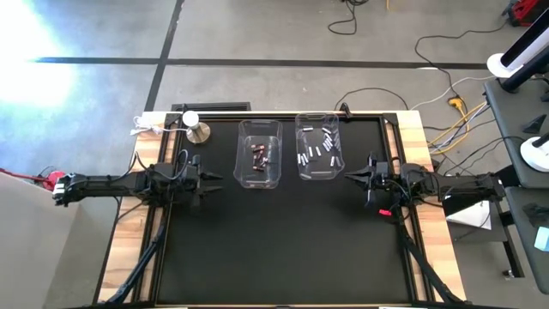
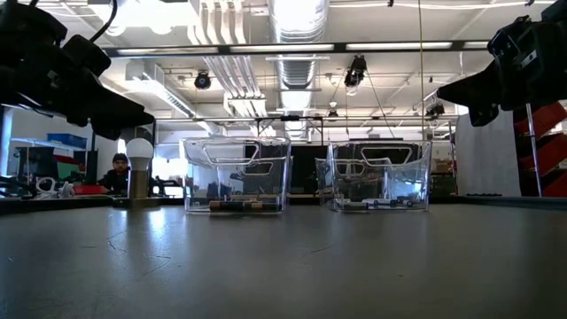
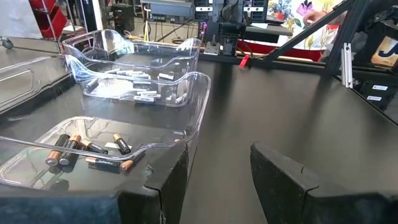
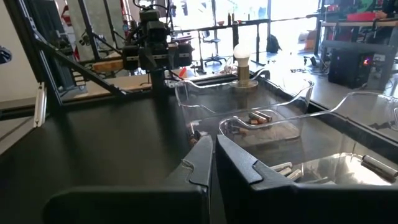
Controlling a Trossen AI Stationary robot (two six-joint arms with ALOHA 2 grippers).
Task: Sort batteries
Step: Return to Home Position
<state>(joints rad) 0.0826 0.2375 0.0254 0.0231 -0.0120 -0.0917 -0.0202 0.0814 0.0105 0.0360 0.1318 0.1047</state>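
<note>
Dark batteries [image 1: 260, 153]: lying loose in a small cluster on the floor of the left bin [image 1: 259, 178].
White batteries [image 1: 319, 148]: scattered over the floor of the right bin [image 1: 319, 173].
Bins: two clear plastic tubs, side by side with a narrow gap between them, at the middle rear of the black mat [image 1: 283, 249]. Their far ends are near the mat's rear edge.
Left gripper [image 1: 214, 179]: raised above the mat, just outside the left bin's near corner, pointing toward the centre. Fingers [image 3: 292, 180] spread apart, empty.
Right gripper [image 1: 350, 177]: raised above the mat, just outside the right bin's near corner, facing the left gripper. Fingers [image 4: 249, 165] drawn together to a thin slit, empty.
Open room: a broad stretch of mat in front of the bins, from the line between the two grippers to the near edge.
Edges: wooden table border [image 1: 129, 232] on both long sides of the mat; each arm lies across its own side's border.
Nearby object: bulb on a metal base [image 1: 196, 129], upright at the rear left corner, apart from the left bin.
Beyond the table: cables [image 1: 446, 94] on the floor at the rear right; a person [image 2: 118, 173] seated far behind the table in the low view.
</note>
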